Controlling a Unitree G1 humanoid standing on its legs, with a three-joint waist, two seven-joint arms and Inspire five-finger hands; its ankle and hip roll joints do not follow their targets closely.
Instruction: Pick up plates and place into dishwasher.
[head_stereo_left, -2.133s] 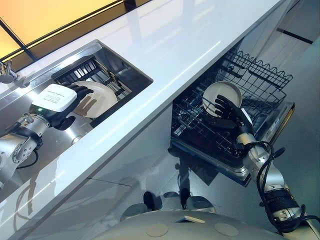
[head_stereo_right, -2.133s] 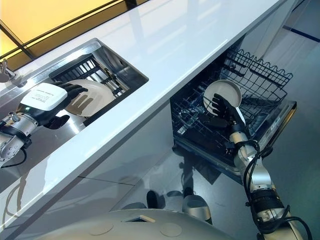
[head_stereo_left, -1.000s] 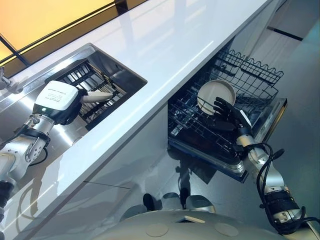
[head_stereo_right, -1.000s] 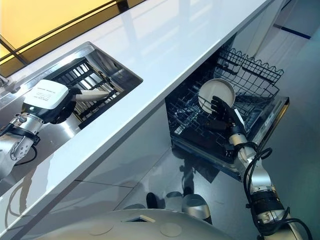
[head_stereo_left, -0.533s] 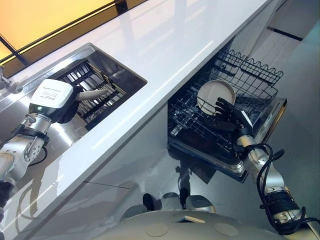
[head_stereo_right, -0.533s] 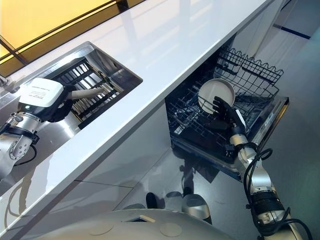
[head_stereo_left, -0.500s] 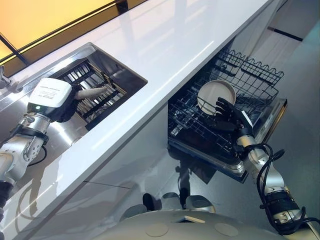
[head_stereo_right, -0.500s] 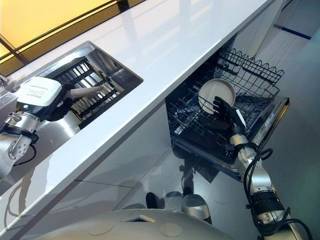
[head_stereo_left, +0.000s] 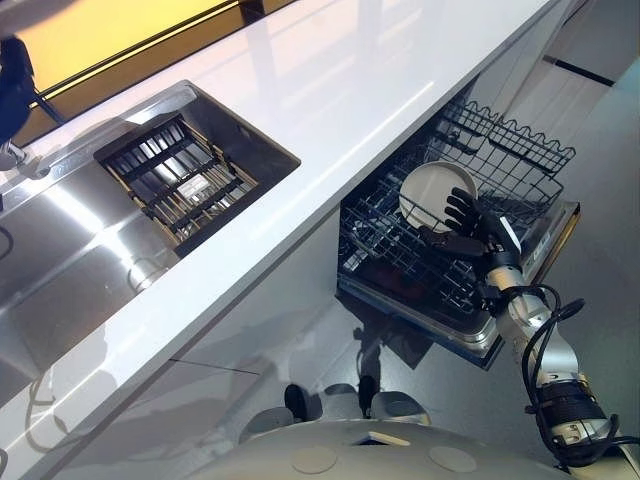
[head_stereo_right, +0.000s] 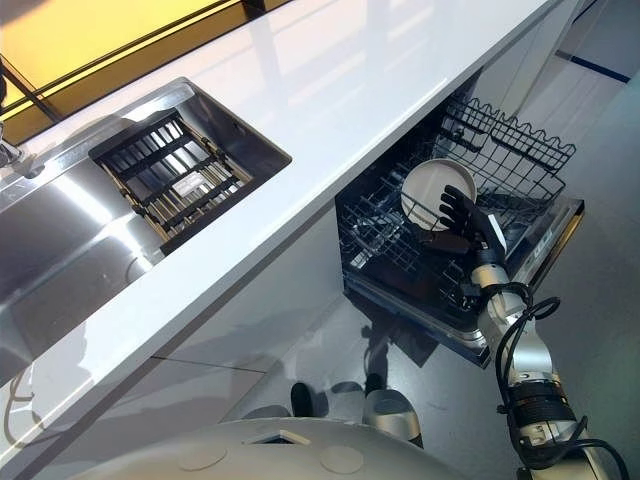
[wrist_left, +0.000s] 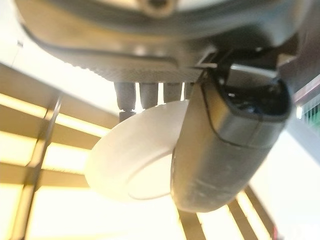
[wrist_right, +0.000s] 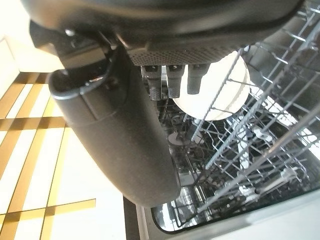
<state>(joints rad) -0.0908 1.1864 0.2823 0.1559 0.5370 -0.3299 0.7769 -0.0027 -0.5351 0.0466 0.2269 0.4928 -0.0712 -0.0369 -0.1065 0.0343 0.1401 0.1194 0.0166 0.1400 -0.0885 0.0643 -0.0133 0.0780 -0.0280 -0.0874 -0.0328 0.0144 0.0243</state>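
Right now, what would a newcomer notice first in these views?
The pulled-out dishwasher rack below the white counter, where the open right robot hand is at a standing white plate. In its wrist view, the left robot hand pinches a second plate.

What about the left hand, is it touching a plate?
Touching. The left wrist view shows the left hand pinching a white plate between thumb and fingers.

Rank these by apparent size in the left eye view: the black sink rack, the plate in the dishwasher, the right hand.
Largest: black sink rack.
Then white plate and right hand, which look about alike; I won't rank them.
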